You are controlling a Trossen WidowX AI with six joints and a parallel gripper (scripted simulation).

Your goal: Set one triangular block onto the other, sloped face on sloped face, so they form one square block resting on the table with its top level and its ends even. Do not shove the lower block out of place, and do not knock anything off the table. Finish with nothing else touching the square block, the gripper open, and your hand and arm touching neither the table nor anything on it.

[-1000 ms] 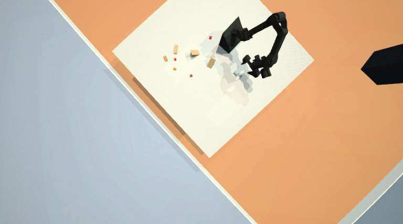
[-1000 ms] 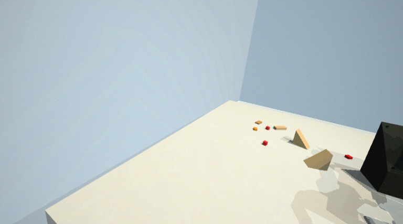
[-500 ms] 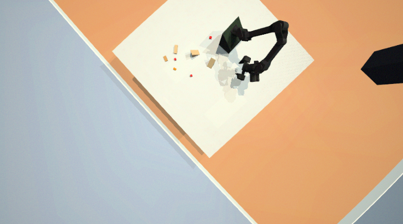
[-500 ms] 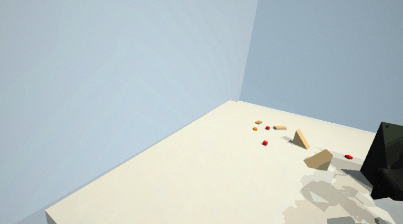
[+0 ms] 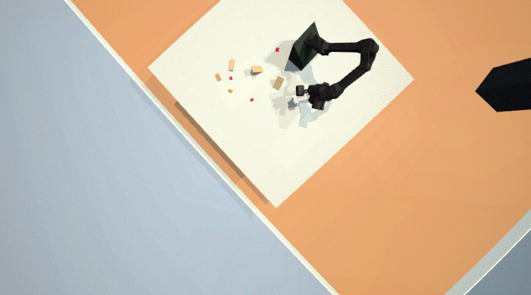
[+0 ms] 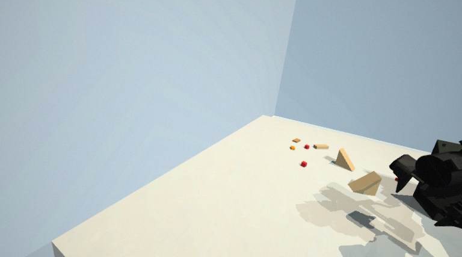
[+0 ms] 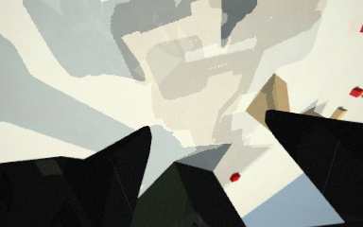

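One triangular block (image 5: 278,83) (image 6: 365,183) (image 7: 264,100) rests on the table, nearer the arm; in the wrist view it is partly behind the right finger. The other triangular block (image 5: 256,68) (image 6: 344,161) rests a short way beyond it, apart from it, with a sloped face showing in the exterior view. My gripper (image 5: 299,90) (image 6: 417,208) (image 7: 206,123) is open and empty, above the table on the arm's side of the nearer block, touching neither block. In the top view the fingers overlap, so their gap is hidden there.
Red cubes (image 5: 276,49) (image 5: 252,99) (image 5: 230,77), an orange piece (image 5: 230,90) and two flat wooden pieces (image 5: 231,65) (image 5: 218,77) lie around and beyond the blocks. A large dark angular body (image 5: 305,47) (image 7: 161,203) stands by the arm's base.
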